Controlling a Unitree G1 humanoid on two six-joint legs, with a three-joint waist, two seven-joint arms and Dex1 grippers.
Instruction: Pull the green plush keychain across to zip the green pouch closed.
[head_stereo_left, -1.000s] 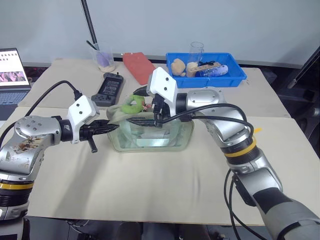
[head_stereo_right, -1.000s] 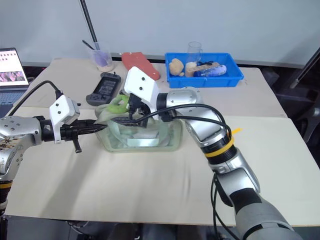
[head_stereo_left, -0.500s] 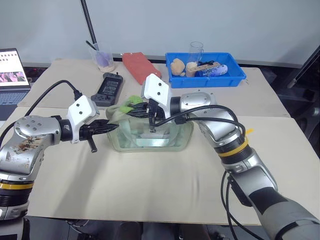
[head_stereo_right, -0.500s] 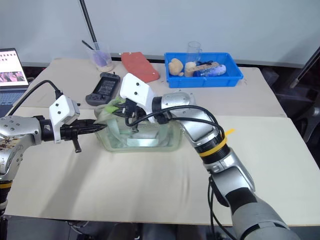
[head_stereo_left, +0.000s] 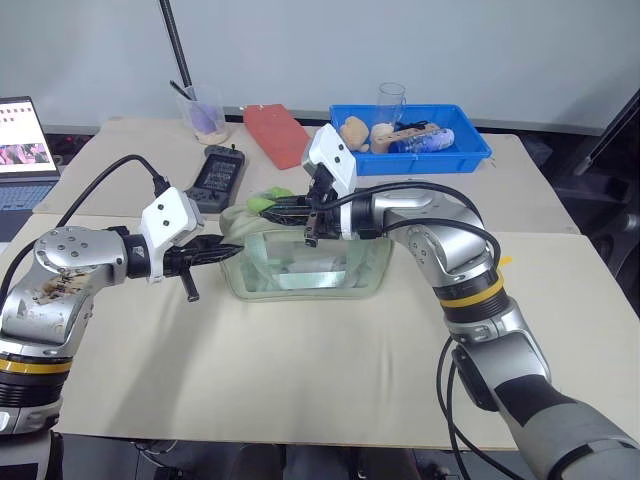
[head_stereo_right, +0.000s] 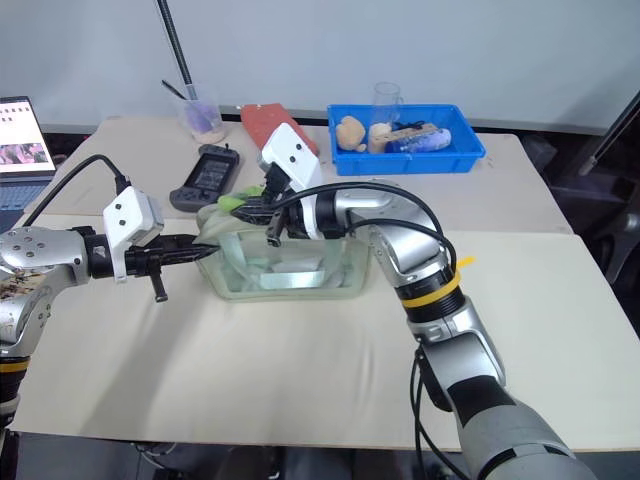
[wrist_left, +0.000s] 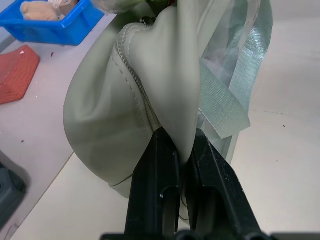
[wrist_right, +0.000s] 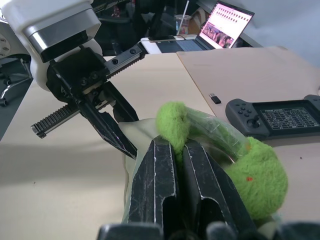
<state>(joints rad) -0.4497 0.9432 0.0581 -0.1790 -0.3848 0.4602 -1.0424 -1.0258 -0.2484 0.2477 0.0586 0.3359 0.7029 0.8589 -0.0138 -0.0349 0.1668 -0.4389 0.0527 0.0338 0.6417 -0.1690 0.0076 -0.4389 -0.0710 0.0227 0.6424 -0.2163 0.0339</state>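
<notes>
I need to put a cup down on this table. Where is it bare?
Bare: the near cloth in front of the pouch, and the right side below the blue bin. Crowded: the far edge, with controller, red case and bin.

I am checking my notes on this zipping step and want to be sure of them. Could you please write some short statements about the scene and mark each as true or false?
1. The left gripper pinches the end of the green pouch with its fingers shut. True.
2. The right gripper has its fingers wide open above the pouch. False: they are shut on the green plush keychain.
3. The flat red case lies inside the blue bin. False: it lies on the table beside the bin.
4. A black handheld controller lies on the table behind the pouch. True.
5. A laptop sits at the robot's far left. True.
</notes>
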